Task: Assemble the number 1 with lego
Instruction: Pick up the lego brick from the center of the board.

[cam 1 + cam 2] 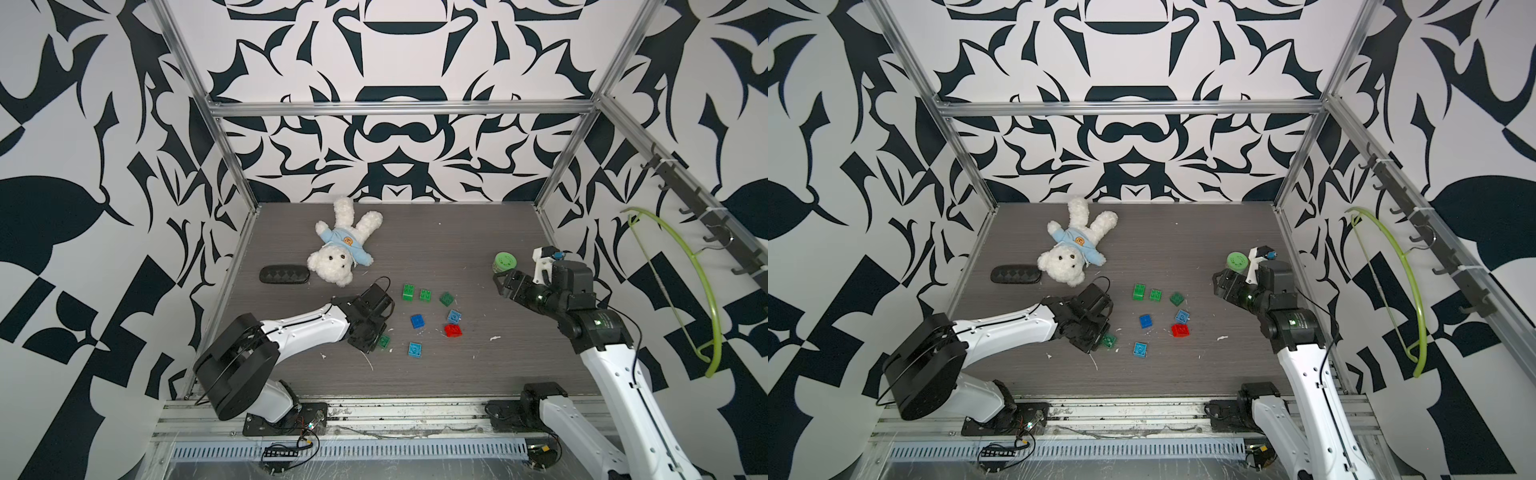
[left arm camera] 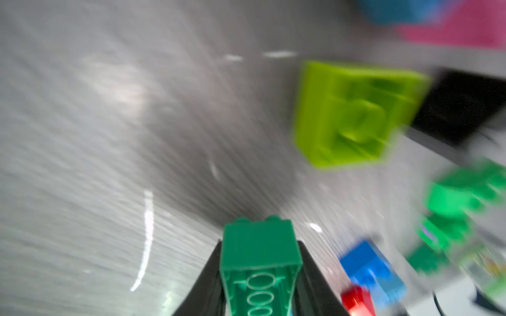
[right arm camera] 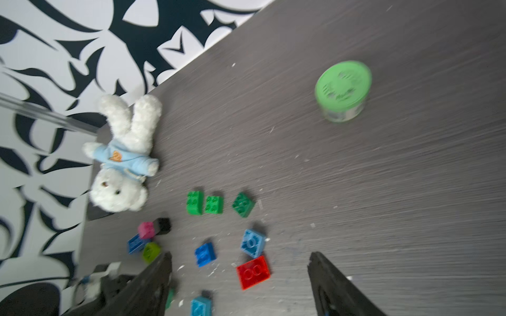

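Observation:
My left gripper [image 2: 259, 243] is shut on a dark green lego brick [image 2: 260, 254], hollow underside toward the camera; in both top views it sits low at the table's front left [image 1: 374, 338] [image 1: 1100, 338]. Loose lego lies to its right: three green bricks [image 1: 408, 292], a blue one [image 1: 417, 321], a red one [image 1: 453, 330] and two light blue ones [image 1: 414, 350]. A lime brick [image 2: 353, 115], a pink one [image 3: 146, 229] and a black one [image 3: 163, 225] lie by the left arm. My right gripper [image 3: 240, 254] hangs open and empty at the right [image 1: 498, 282].
A white teddy bear [image 1: 343, 245] and a black case [image 1: 284, 274] lie at the back left. A green-lidded round jar [image 1: 504, 262] stands just behind the right gripper. A green hanger [image 1: 681, 286] hangs on the right wall. White crumbs dot the table.

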Controlling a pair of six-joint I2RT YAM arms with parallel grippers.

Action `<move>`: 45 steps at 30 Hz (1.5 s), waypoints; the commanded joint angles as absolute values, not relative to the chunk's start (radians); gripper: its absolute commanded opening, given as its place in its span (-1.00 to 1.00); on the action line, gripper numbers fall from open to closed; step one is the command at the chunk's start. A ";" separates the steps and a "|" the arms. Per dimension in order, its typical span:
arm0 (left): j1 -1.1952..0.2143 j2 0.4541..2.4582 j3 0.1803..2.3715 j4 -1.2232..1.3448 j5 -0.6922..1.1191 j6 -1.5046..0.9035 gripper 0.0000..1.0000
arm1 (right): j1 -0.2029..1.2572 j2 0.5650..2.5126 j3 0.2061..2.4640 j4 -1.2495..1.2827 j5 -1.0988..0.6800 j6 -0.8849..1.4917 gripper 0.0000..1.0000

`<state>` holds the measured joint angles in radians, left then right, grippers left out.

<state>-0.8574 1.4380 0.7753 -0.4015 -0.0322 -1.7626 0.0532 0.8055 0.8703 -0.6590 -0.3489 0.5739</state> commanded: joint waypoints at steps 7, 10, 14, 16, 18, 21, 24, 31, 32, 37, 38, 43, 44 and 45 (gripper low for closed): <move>-0.824 1.194 0.736 0.005 0.035 -1.355 -0.62 | 0.197 0.819 0.810 -0.435 -0.813 0.792 0.73; -0.804 1.149 0.721 0.147 0.109 -1.326 -0.61 | 0.302 0.836 0.773 -0.297 -0.853 0.867 0.82; -0.792 1.116 0.754 0.227 0.224 -1.274 -0.62 | 0.444 0.888 0.759 -0.118 -0.859 0.951 0.89; -0.792 1.103 0.771 0.245 0.267 -1.260 -0.62 | 0.483 0.915 0.776 -0.068 -0.857 0.963 0.91; -0.792 1.089 0.770 0.288 0.305 -1.259 -0.63 | 0.501 0.947 0.791 -0.014 -0.866 0.978 0.91; -0.792 1.067 0.764 0.350 0.338 -1.274 -0.64 | 0.505 0.987 0.788 0.090 -0.885 1.036 0.91; -0.792 1.049 0.765 0.373 0.365 -1.277 -0.66 | 0.513 1.029 0.791 0.182 -0.903 1.083 0.80; -0.792 1.040 0.756 0.405 0.386 -1.286 -0.66 | 0.570 1.074 0.794 0.342 -0.896 1.155 0.37; -0.792 1.042 0.758 0.412 0.391 -1.288 -0.66 | 0.578 1.076 0.795 0.358 -0.896 1.162 0.33; -0.792 1.061 0.756 0.452 0.400 -1.308 -0.65 | 0.606 1.075 0.792 0.394 -0.896 1.180 0.07; -0.792 1.065 0.756 0.465 0.406 -1.314 -0.65 | 0.609 1.072 0.791 0.397 -0.895 1.182 0.02; -0.792 1.080 0.755 0.501 0.423 -1.328 -0.65 | 0.612 1.066 0.788 0.416 -0.894 1.199 -0.30; -0.792 1.080 0.755 0.500 0.425 -1.328 -0.65 | 0.612 1.066 0.790 0.419 -0.893 1.199 -0.38; -0.791 1.077 0.755 0.501 0.425 -1.330 -0.66 | 0.612 1.066 0.791 0.420 -0.894 1.199 -0.47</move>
<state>-0.7868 1.0748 0.7437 0.4473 0.3820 -1.3113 0.6033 1.0790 0.7643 0.3515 -0.8841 1.2144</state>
